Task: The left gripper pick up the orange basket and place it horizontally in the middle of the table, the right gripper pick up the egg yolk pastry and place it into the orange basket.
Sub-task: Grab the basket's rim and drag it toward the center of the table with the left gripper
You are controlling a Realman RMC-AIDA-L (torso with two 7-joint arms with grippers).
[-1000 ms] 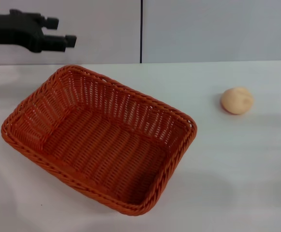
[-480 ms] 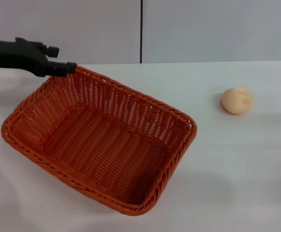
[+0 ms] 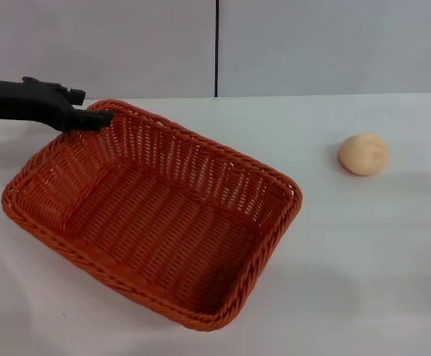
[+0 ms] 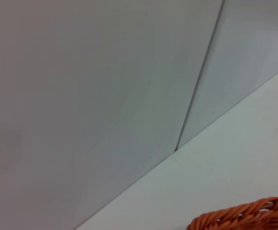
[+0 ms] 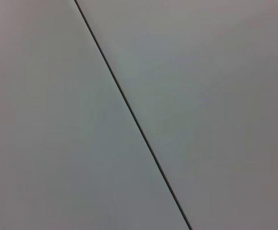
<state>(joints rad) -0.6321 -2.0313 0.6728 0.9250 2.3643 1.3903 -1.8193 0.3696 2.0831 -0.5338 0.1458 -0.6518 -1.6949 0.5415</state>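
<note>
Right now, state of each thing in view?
left claw: at the far left corner of the basket rim, grip unclear
orange basket: upright on the table, angled, nothing inside
egg yolk pastry: on the table right of the basket, untouched
right claw: not in view

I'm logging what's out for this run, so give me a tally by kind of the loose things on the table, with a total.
Baskets: 1, the orange basket, with the left gripper at its far rim.
Pastries: 1, the egg yolk pastry, lying apart from the basket on the table.
Total: 2
</note>
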